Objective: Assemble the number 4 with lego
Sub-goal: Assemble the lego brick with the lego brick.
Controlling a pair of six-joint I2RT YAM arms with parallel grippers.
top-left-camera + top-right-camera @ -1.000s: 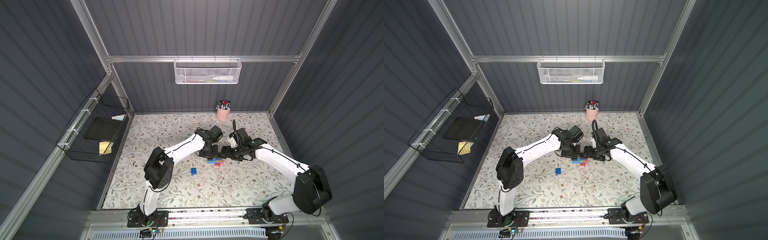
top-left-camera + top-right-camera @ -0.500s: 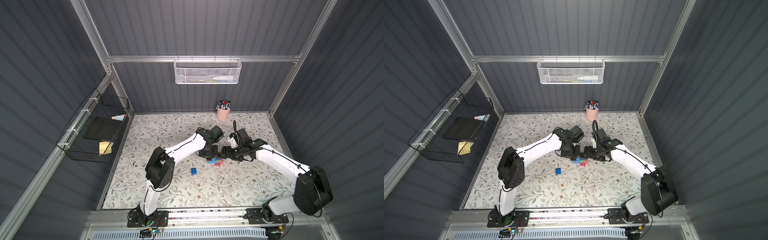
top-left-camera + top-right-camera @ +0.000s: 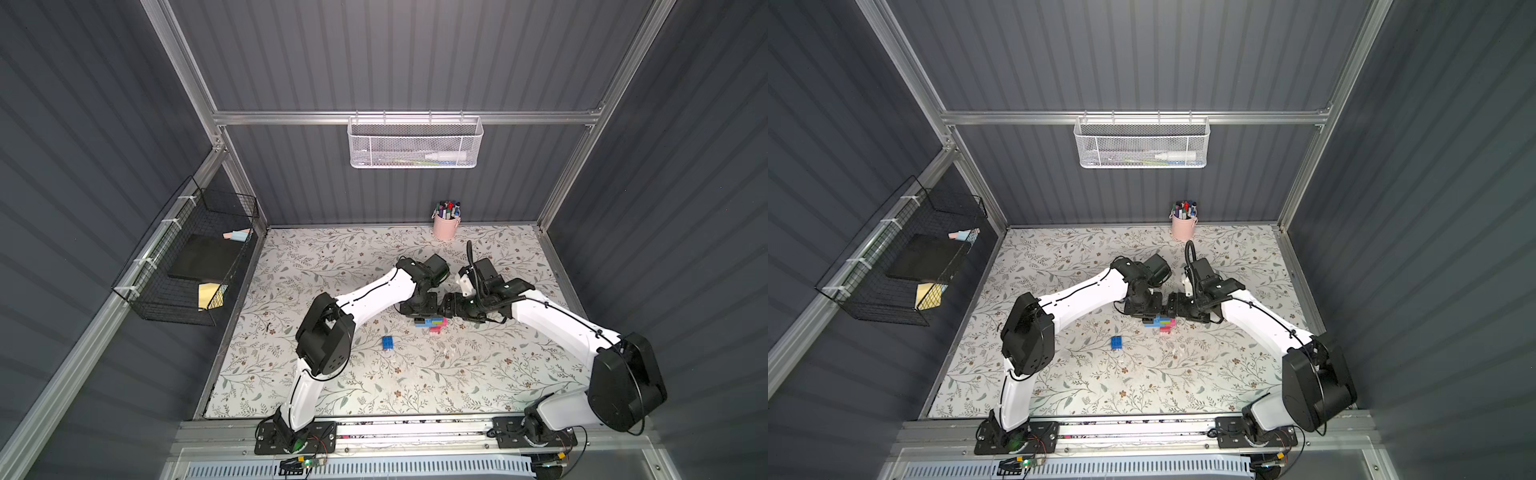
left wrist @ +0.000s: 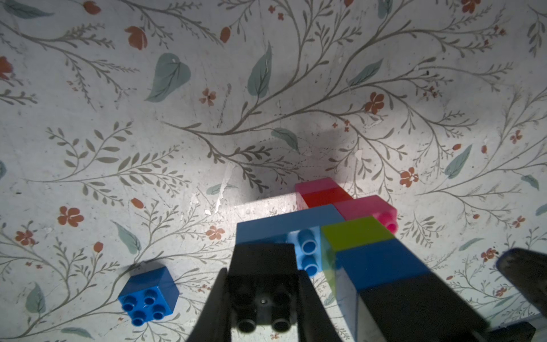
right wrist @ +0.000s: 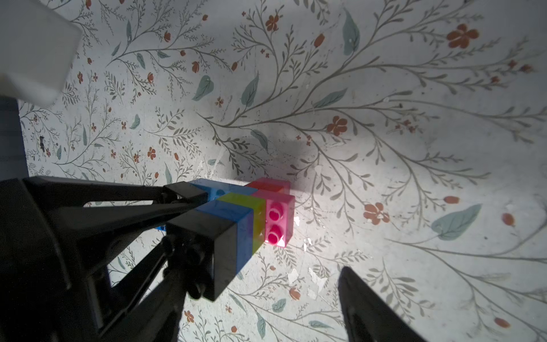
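Press the black brick [image 4: 262, 256] straight onto the free end of the light blue brick [image 4: 284, 225]. Align studs first and avoid skewing the number 4 [image 4: 376, 260]. Note the left gripper [image 4: 263, 281] clamped narrowly on this brick. Note the right gripper [image 3: 448, 308] spread wide, holding nothing, with the figure's black end between its fingers. Find the number 4 upright on the mat [image 4: 177, 133], directly ahead of both jaws.

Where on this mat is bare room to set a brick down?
Bare: the strip between the loose blue brick and the front rail, and the back corner left of the pen cup. Crowded: around the brick figure, by the left hand and right hand.
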